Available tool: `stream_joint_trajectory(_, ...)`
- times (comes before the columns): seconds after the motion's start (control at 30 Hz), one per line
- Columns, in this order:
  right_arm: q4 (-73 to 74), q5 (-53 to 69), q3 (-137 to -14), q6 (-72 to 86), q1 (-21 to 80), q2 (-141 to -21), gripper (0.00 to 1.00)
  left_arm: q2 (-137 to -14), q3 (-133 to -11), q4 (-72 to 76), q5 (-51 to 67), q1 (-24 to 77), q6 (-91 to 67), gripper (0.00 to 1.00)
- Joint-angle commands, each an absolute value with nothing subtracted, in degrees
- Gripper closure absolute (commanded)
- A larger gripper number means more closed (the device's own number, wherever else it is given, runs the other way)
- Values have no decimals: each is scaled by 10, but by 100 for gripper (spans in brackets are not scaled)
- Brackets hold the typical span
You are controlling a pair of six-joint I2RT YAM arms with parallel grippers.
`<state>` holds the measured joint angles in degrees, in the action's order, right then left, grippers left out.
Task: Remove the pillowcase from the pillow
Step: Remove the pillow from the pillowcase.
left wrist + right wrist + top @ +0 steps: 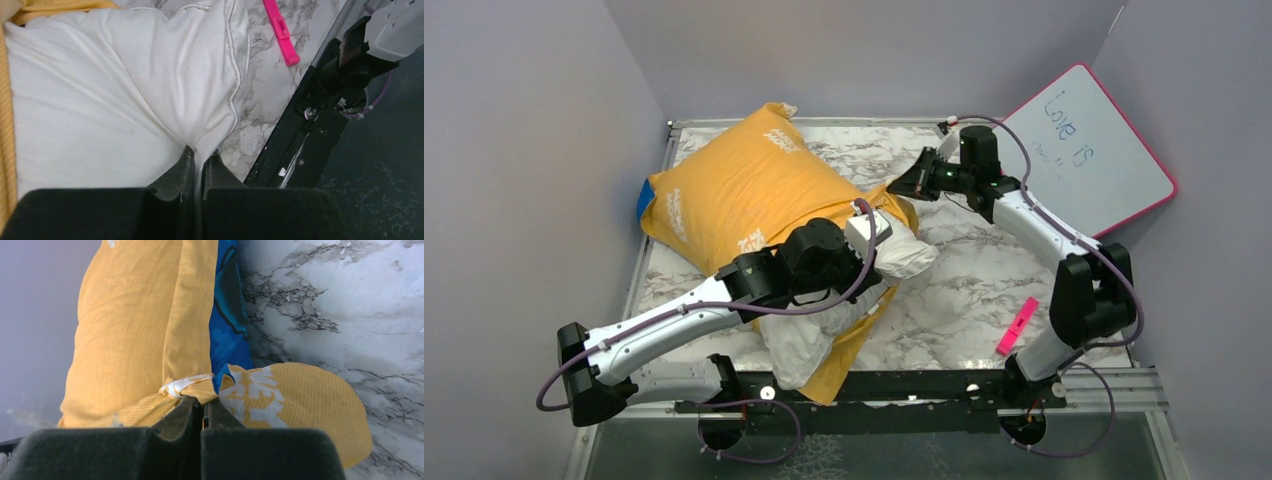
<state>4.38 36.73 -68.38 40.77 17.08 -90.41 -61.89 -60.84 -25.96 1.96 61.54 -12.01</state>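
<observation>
The pillowcase [734, 185], thin, limp and probably slippery, lies toward 10 o'clock on the table [984, 290], with the soft, bulky pillow [796, 345] protruding from its open end toward 6 o'clock. The left gripper [198, 155] is clenched on a fold of white pillow fabric beside the seamed edge; the right gripper [202, 405], at about 1 o'clock from it, is clenched on the pillowcase hem at the opening. Expect the stuffing to compress and drag inside the cover; hold hem and seam, not loose cloth.
</observation>
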Motion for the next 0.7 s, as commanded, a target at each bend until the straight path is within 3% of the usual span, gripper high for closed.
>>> stream_joint_trajectory(0.0,-26,285,-759,411,174,-983,100,-622,-662,-213,170,628,-159,100)
stream_joint_trajectory(0.1,100,290,-832,337,175,-1043,100,-606,-663,-187,150,628,-158,100)
stream_joint_trajectory(0.2,222,378,-900,269,174,-1084,99,-593,-657,-175,90,628,-162,100)
stream_joint_trajectory(0.27,230,374,-883,254,174,-1059,97,-587,-653,-174,37,628,-168,100)
stream_joint_trajectory(0.5,280,167,-750,239,167,-884,48,-589,-663,-177,-82,628,-164,100)
stream_joint_trajectory(0.67,271,161,-613,295,166,-771,37,-609,-684,-174,-103,626,-149,100)
